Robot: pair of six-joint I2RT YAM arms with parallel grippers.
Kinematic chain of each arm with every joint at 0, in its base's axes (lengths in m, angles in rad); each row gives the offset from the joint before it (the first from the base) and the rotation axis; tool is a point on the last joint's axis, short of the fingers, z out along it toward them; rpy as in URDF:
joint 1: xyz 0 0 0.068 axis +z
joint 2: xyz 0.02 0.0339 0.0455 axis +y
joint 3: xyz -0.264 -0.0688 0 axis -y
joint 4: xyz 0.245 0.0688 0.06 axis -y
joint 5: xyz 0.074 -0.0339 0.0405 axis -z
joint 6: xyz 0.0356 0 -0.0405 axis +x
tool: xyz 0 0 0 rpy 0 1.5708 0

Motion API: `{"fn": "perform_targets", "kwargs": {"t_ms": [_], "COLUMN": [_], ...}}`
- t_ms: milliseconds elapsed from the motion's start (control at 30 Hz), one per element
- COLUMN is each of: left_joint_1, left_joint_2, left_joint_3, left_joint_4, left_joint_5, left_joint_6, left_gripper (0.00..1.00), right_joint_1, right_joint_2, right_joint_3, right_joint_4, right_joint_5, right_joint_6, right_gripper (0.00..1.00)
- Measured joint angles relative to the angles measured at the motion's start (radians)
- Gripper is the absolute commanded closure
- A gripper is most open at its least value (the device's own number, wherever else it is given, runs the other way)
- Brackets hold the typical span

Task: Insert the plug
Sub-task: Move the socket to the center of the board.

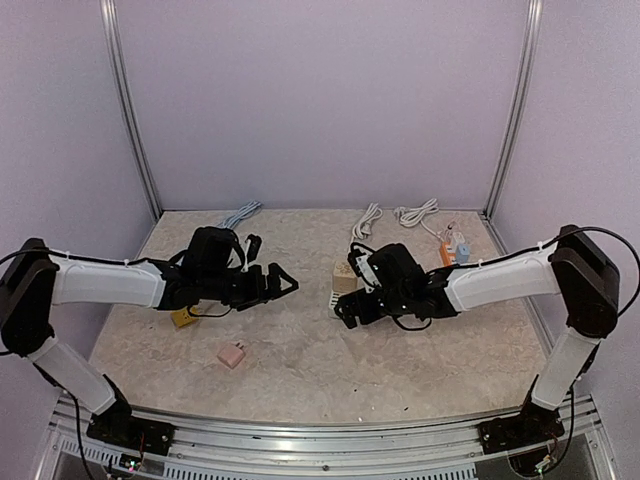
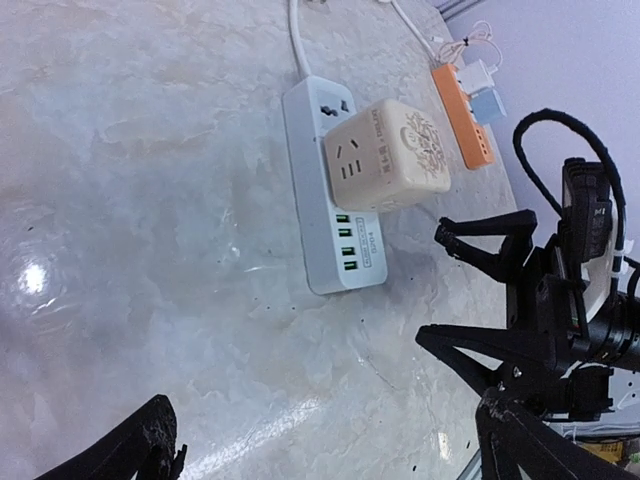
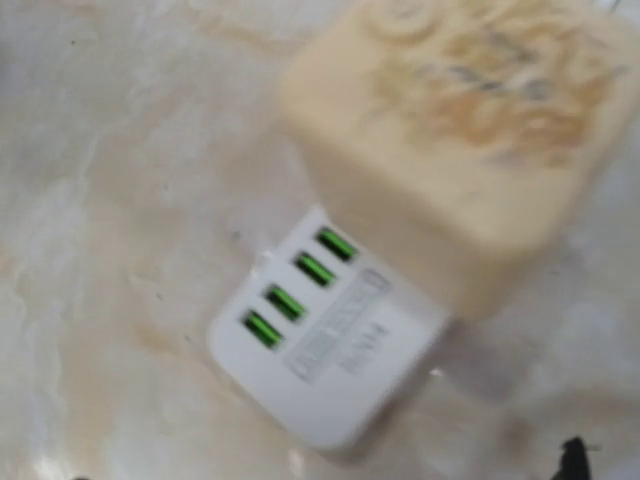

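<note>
A cube-shaped cream plug [image 2: 386,157] sits seated on the white power strip [image 2: 322,118], just behind its row of green ports [image 3: 296,286]. In the top view the plug [image 1: 345,279] is right beside my right gripper [image 1: 346,309]. That gripper [image 2: 430,288] hovers over the strip's near end, its black fingers spread and holding nothing. My left gripper [image 1: 284,290] stands to the left of the strip, apart from it. It is open, with bare table between its fingers [image 2: 150,445]. The right wrist view is blurred.
An orange power strip [image 2: 462,112] with white and blue plugs lies at the back right. A pink plug [image 1: 232,355] lies near the front left, and a yellow object [image 1: 183,318] sits under the left arm. White cables [image 1: 368,221] run to the back wall.
</note>
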Motion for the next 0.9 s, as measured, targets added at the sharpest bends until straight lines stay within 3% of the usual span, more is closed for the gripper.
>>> {"fn": "perform_targets", "kwargs": {"t_ms": [133, 367, 600, 900], "left_joint_1": [0.000, 0.000, 0.002, 0.008], "left_joint_2": [-0.165, -0.396, -0.514, -0.571], "left_joint_3": [-0.104, -0.183, -0.252, -0.270], "left_joint_4": [-0.043, -0.099, -0.134, -0.164], "left_joint_5": [-0.093, -0.219, -0.261, -0.286], "left_joint_6": [-0.004, -0.008, -0.011, -0.011], "left_gripper": [0.01, 0.01, 0.01, 0.01], "right_joint_1": [0.072, 0.129, 0.131, 0.142], "right_joint_2": [0.067, 0.268, 0.337, 0.359], "right_joint_3": [0.019, 0.199, 0.248, 0.257], "right_joint_4": [0.047, 0.041, 0.022, -0.021], "right_joint_5": [0.112, 0.294, 0.442, 0.489], "right_joint_6": [0.073, 0.188, 0.293, 0.362], "right_gripper": [0.03, 0.07, 0.17, 0.35]}}
